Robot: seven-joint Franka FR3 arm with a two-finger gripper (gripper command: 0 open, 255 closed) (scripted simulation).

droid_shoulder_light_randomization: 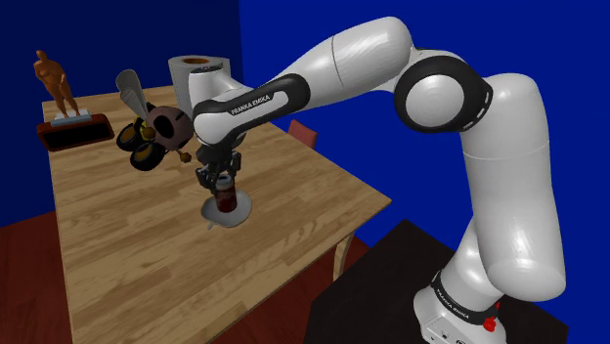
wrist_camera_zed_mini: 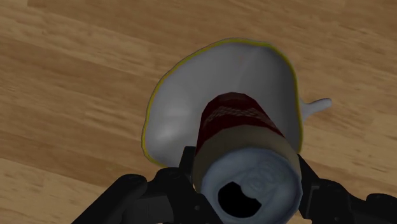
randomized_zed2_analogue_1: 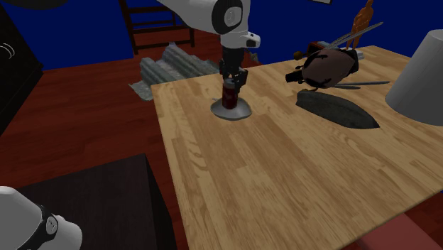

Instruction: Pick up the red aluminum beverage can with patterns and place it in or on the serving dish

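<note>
A dark red patterned can (droid_shoulder_light_randomization: 226, 196) with a silver top stands upright in a shallow white dish (droid_shoulder_light_randomization: 209, 209) near the wooden table's edge. My gripper (droid_shoulder_light_randomization: 223, 182) comes down from above and is shut on the can's upper part. From the second exterior view the can (randomized_zed2_analogue_1: 230, 96) rests on the dish (randomized_zed2_analogue_1: 233, 112) under the gripper (randomized_zed2_analogue_1: 232, 82). In the wrist view the black fingers (wrist_camera_zed_mini: 186, 164) clasp the can (wrist_camera_zed_mini: 236, 121) on both sides, and the yellow-rimmed dish (wrist_camera_zed_mini: 181, 108) lies beneath it.
A brown bee-like figure (droid_shoulder_light_randomization: 156, 129) lies just behind the dish. Farther back are a paper roll (droid_shoulder_light_randomization: 198, 72) and an orange statuette (droid_shoulder_light_randomization: 57, 83) by a dark tray (droid_shoulder_light_randomization: 73, 132). A flat dark grey piece (randomized_zed2_analogue_1: 337, 111) and a pale cone (randomized_zed2_analogue_1: 422, 71) lie across the table (randomized_zed2_analogue_1: 284, 177).
</note>
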